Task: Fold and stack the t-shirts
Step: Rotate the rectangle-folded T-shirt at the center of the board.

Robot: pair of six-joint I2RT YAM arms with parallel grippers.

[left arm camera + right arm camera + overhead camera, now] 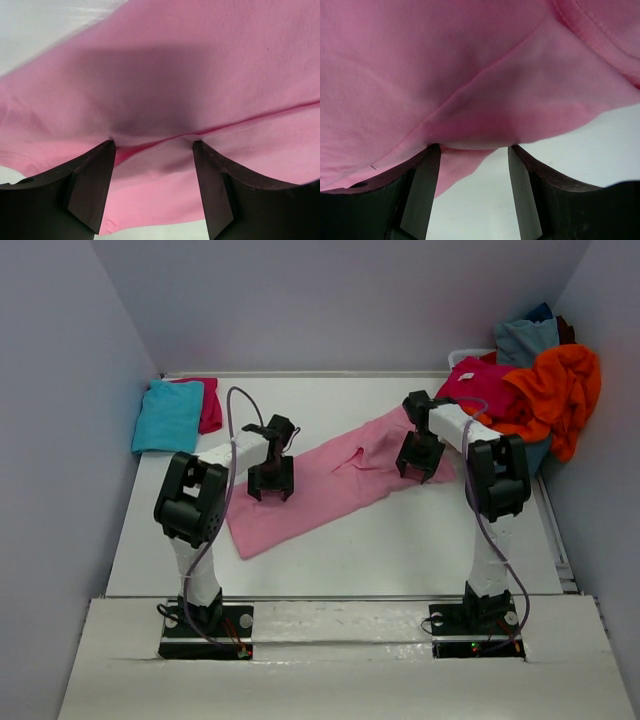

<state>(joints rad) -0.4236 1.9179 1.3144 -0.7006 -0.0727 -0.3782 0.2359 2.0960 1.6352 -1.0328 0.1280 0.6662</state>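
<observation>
In the far left corner of the table (400,550) sits the finished stack: a folded turquoise shirt (168,415) lying on a folded magenta shirt (210,405), parked out of the working space. That makes two done.

Next comes the left gripper (270,490), lowered over the near-left part of the pink shirt (330,480). Its wrist view shows the two fingers (92,185) standing apart, tips at a raised crease in the cloth but not clamped on it. It looks placed to pinch that crease.

The pink shirt is the one being worked. It lies stretched in a long slant across the middle of the table, from the near-left side up toward the far right, loosely creased and not yet folded.

The right gripper (418,468) hangs over the shirt's far-right end. Its jaws are also apart, with the cloth's edge running across the tips and bare table showing between them, so nothing is gripped. With one gripper at each end, the two are likely set to lift both ends together and make a fold.

At the far right corner is the waiting heap: a crumpled magenta shirt (478,388), an orange shirt (560,390) and a grey-blue shirt (525,340). That counts three, though a darker scrap behind may be a fourth; the heap is too tangled to tell.
</observation>
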